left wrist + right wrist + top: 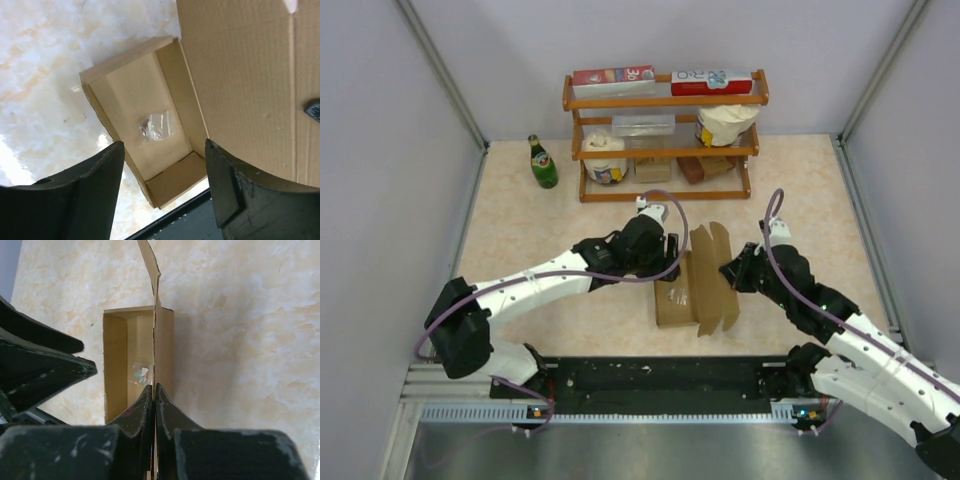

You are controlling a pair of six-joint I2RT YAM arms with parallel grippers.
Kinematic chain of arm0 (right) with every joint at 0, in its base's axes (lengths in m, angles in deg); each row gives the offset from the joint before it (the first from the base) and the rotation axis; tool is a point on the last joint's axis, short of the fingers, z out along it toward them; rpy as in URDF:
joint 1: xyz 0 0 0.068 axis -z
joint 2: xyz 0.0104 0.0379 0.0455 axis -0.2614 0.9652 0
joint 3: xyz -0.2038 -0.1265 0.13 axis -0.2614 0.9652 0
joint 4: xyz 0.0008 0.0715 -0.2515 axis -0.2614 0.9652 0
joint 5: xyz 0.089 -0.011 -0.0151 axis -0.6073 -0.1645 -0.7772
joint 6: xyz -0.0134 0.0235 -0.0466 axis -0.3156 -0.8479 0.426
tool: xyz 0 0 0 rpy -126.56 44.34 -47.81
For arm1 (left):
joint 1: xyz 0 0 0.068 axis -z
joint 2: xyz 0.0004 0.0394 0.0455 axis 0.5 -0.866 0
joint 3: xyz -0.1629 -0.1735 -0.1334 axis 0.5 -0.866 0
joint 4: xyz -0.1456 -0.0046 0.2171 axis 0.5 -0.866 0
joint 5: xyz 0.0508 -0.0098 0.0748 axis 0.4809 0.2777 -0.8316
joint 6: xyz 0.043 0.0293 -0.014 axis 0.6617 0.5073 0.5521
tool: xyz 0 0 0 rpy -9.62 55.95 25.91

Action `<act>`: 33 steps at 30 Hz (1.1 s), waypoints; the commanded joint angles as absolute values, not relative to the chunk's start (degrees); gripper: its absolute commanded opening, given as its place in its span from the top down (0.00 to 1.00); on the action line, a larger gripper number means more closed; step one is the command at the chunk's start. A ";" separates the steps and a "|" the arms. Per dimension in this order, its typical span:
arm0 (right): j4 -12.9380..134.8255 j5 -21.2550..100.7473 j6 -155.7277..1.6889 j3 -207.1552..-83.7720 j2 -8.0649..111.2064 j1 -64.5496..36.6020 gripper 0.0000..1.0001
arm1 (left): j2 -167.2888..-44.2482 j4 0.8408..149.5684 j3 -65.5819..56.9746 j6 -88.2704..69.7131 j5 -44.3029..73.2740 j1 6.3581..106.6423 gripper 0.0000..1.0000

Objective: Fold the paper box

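Observation:
The paper box (pixel 676 290) is kraft-brown cardboard, its tray part standing open on the table with a small clear plastic bag (pixel 156 127) inside. Its lid flap (pixel 713 275) stands raised on the right. My right gripper (pixel 735 270) is shut on that flap's edge (pixel 155 340), which runs edge-on between the fingers (pixel 142 405) in the right wrist view. My left gripper (pixel 660 255) is open and empty, hovering over the tray's far end; its fingers (pixel 95 185) frame the tray (pixel 150 120) and the flap (pixel 245 85) in the left wrist view.
A wooden shelf (pixel 665 150) at the back holds red-and-white cartons, a clear tub, a paper roll and brown blocks. A green bottle (pixel 542 163) stands left of it. Grey walls close both sides. A black rail (pixel 660 375) runs along the near edge.

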State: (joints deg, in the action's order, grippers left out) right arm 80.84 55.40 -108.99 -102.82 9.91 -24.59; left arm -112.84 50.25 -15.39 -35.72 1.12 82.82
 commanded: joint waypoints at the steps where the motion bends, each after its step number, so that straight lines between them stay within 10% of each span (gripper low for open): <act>1: 82.22 53.37 -103.09 -107.35 11.88 -24.84 1.00 | -105.70 50.61 -13.37 -28.92 -4.31 82.91 0.29; 8: 94.25 46.00 -85.88 -122.54 23.03 -24.14 1.00 | -87.08 57.35 -21.44 -12.66 -10.21 82.12 0.21; 14: 102.27 37.03 -73.39 -135.91 34.02 -23.87 1.00 | -74.94 65.88 -30.14 -9.65 9.43 71.24 0.11; 33: 116.15 12.42 -44.99 -154.99 57.32 -17.11 1.00 | -77.64 79.16 -41.40 3.27 26.26 65.78 0.11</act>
